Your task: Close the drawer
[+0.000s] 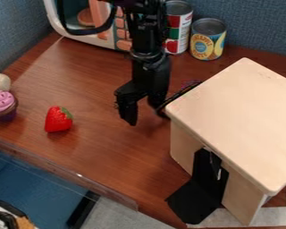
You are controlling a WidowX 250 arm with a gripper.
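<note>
The black two-finger claw [148, 118], spread wide and empty, hangs beside the pale wooden box [241, 116]. The drawer, seemingly, juts out from the pale wooden box's left side, by the claw; round its outer face, then push squarely inward.

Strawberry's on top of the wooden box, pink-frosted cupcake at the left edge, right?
No: the camera view shows the strawberry on the brown table, not on the wooden box. The pink-frosted cupcake is at the left edge.
</note>
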